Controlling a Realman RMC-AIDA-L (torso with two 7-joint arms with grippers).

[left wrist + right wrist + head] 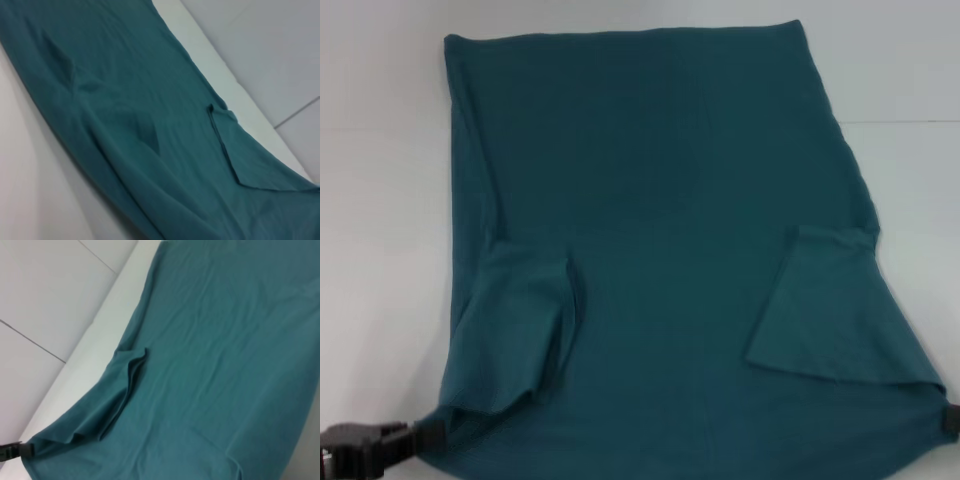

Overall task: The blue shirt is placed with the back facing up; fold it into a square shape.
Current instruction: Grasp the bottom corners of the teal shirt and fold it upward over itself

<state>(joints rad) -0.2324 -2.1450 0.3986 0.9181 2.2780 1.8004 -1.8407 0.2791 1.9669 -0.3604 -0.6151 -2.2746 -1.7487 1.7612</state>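
Blue shirt (670,250) corners at both grippers' cut-off fingers, apparently gripped.

We see shirt (660,250) near hem cut by head view bottom edge. Left gripper (420,437) only partly in frame at bottom left corner; fingertips buried in shirt corner, apparently gripping it. Right gripper (951,418) just dark sliver at right edge, rest cut off. Wrist views crop shirt on several sides. We cannot see shirt underside or bench (380,200) beneath it.
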